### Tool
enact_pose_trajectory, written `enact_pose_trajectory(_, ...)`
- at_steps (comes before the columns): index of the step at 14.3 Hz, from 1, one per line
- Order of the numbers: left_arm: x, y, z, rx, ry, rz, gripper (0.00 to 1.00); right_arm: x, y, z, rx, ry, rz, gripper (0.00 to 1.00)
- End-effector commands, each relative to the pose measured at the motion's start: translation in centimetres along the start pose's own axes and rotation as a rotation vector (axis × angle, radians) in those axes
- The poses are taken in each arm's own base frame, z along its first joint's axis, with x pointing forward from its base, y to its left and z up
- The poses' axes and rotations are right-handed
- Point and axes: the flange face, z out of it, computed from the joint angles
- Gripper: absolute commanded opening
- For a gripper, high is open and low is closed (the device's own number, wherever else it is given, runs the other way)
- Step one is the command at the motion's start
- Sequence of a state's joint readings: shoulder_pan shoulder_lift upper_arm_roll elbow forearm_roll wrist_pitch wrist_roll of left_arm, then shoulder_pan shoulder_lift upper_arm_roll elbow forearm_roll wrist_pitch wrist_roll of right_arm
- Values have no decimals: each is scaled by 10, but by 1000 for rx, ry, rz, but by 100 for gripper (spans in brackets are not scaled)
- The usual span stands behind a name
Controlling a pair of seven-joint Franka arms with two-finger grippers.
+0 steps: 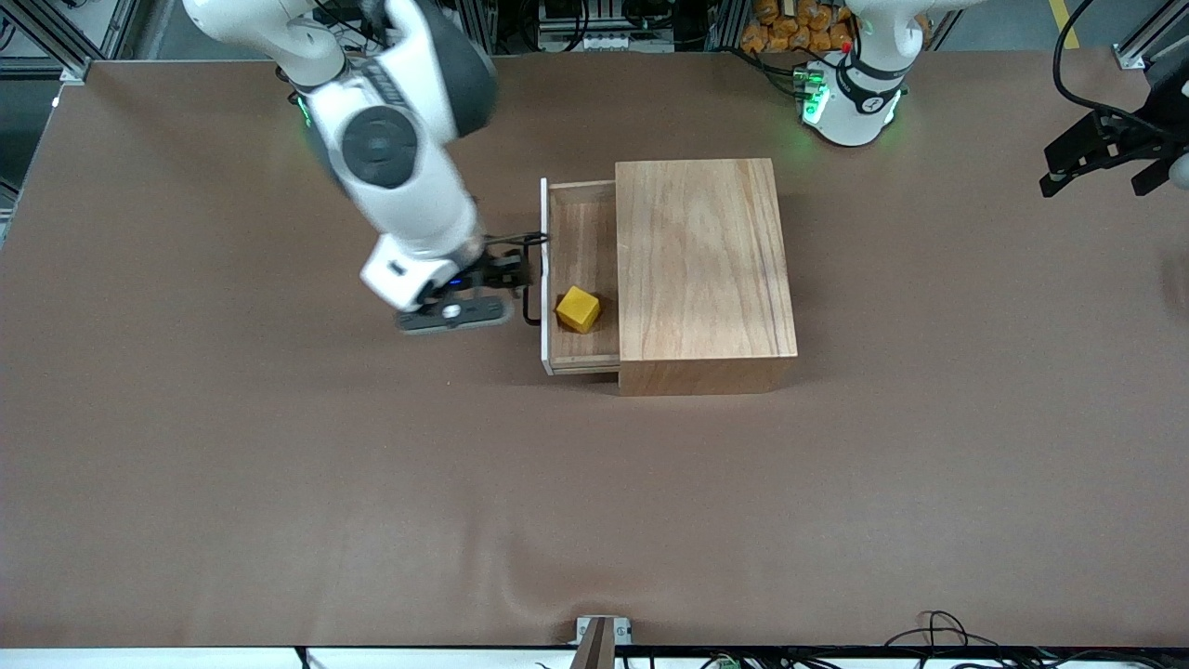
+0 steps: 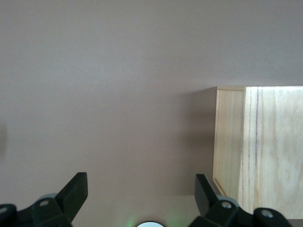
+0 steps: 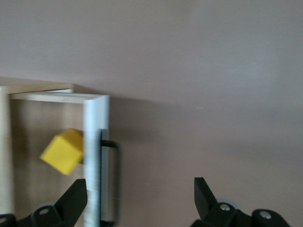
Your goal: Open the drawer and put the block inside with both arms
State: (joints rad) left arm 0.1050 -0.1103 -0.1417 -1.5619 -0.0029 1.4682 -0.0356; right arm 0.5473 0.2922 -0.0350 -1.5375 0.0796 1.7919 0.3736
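Block in drawer; beside right end effector.

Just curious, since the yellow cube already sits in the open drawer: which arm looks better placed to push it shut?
Probably the right arm. The right gripper is open at the drawer handle, while the left gripper waits open at the table's edge.

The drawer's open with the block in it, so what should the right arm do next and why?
Probably back the right gripper away from the handle toward its own end of the table. Its fingers are open by the handle, gripping nothing, the block already lies in the open drawer, and the left gripper waits open, up near the table's edge.
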Motion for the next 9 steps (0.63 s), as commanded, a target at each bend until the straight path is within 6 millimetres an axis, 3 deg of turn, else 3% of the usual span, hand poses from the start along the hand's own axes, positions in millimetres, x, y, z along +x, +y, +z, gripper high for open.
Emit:
enact_pose_trajectory(1,-4,-4,-4,-5,20,12,100,0,71,-24,7,-46,-44,100)
enact_pose_trajectory(4,-6,-6,-7,-5,24,7,100,-4,146,-54,18,-64,-96,100)
enact_pose_trajectory(9,-7,-5,-7,-4,23,9,100,-21,229,-87,30,-53,-52,100)
